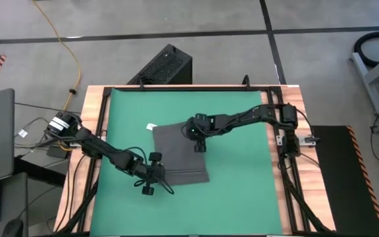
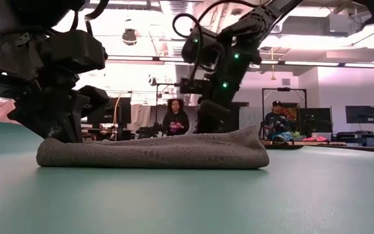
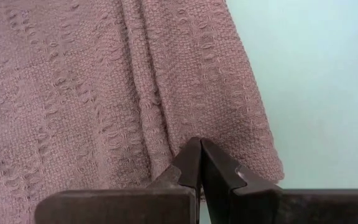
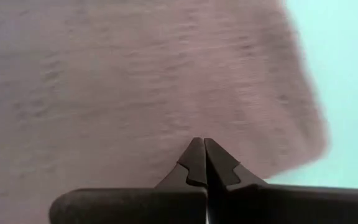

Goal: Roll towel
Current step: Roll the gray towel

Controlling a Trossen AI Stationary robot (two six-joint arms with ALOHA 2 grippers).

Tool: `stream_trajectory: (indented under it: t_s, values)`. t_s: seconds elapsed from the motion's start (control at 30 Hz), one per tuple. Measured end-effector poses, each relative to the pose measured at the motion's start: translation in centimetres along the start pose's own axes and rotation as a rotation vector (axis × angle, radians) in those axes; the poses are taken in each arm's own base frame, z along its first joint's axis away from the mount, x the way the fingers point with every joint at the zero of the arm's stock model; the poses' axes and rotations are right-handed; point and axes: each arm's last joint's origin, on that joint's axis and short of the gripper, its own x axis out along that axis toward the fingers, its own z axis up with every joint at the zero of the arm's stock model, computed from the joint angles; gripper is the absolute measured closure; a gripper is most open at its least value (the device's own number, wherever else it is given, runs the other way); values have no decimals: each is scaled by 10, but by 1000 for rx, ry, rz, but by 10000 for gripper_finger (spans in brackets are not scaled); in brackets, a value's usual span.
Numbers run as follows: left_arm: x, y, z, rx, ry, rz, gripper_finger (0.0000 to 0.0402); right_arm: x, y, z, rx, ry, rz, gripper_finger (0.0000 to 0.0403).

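The left claw (image 1: 158,172) is pressing its clenched fingers (image 3: 188,165) against the near-left edge of the towel (image 1: 181,153), where a loose fold is bunching up, while the right claw (image 1: 199,139), fingers likewise clenched tip to tip, is bearing down on the cloth's far-right side. The dark grey towel is lying between and beneath both claws at the middle of the green mat (image 1: 242,184) covering the surface, its small white tag (image 1: 151,126) sticking out beyond the right claw. Two people are sitting in the room behind.
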Motion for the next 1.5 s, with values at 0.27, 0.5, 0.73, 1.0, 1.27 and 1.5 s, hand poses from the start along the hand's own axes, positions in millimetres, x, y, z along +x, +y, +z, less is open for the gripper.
stream_trajectory:
  t_s: [0.27,0.5,0.73,1.0,1.27,1.5]
  values:
    - [0,1,-1,45,15,9,401,-8,5,-8,80,106,-28,398]
    - [0,1,-2,64,17,9,401,-22,23,-2,60,35,-100,399]
    - [0,1,-2,110,20,9,401,-11,11,9,80,-87,-110,399]
    - [0,1,-2,112,23,6,401,15,-7,-7,124,19,-118,399]
    - [0,2,-5,144,50,16,401,13,-1,-21,203,109,-117,399]
    - [0,2,-5,168,55,21,401,8,27,-27,254,164,-151,399]
